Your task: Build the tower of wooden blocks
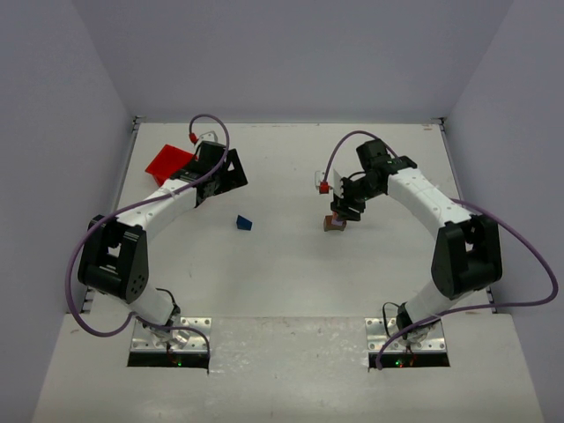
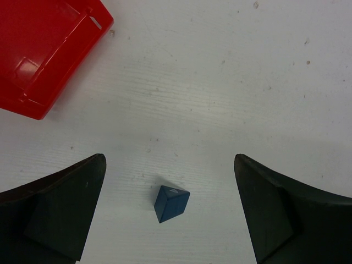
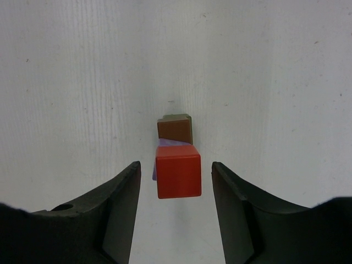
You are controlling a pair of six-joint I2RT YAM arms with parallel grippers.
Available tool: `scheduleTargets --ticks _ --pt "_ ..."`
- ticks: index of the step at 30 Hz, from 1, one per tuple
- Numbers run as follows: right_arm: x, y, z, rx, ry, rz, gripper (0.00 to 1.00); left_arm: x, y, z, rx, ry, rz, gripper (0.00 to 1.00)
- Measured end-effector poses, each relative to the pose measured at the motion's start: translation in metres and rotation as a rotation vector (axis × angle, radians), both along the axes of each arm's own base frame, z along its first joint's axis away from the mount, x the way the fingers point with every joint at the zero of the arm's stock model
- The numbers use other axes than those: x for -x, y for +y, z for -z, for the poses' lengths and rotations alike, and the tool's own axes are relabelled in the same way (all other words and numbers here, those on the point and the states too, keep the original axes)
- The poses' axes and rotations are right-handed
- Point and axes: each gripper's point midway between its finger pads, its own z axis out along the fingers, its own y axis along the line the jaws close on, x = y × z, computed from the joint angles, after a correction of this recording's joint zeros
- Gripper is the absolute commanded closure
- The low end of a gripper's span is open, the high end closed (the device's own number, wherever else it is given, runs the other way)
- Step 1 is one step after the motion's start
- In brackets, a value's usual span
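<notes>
A small stack of wood blocks [image 1: 335, 223] stands on the white table right of centre. In the right wrist view an orange-red block [image 3: 178, 176] is on top, with a lilac block [image 3: 154, 171] showing under its left edge and a brown block [image 3: 175, 130] below that. My right gripper [image 3: 176, 165] is open just above the stack, with a gap on each side of the orange-red block; it also shows in the top view [image 1: 344, 208]. A dark blue wedge [image 2: 171, 203] lies alone on the table [image 1: 244, 223]. My left gripper [image 2: 169, 165] is open and empty behind the wedge.
A red plastic bin [image 1: 167, 161] lies at the back left, close to my left gripper [image 1: 220, 172]; it shows in the left wrist view [image 2: 44, 49] at the top left. Grey walls enclose the table on three sides.
</notes>
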Motion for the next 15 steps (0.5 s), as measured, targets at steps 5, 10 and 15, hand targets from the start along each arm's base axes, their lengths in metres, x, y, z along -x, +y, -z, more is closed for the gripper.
scheduleTargets --ticks 5,10,15 --pt "-0.0001 0.0001 0.0005 -0.001 0.005 0.006 0.43 0.0 0.0001 0.0 0.0 0.0 0.0 0.0" --pt "-0.0014 0.0 0.0003 -0.001 0.005 0.017 0.53 0.0 0.0001 0.0 0.0 0.0 0.0 0.0" --pt "-0.0028 -0.0009 0.0006 0.005 0.006 0.031 0.55 0.0 0.0001 0.0 0.0 0.0 0.0 0.0"
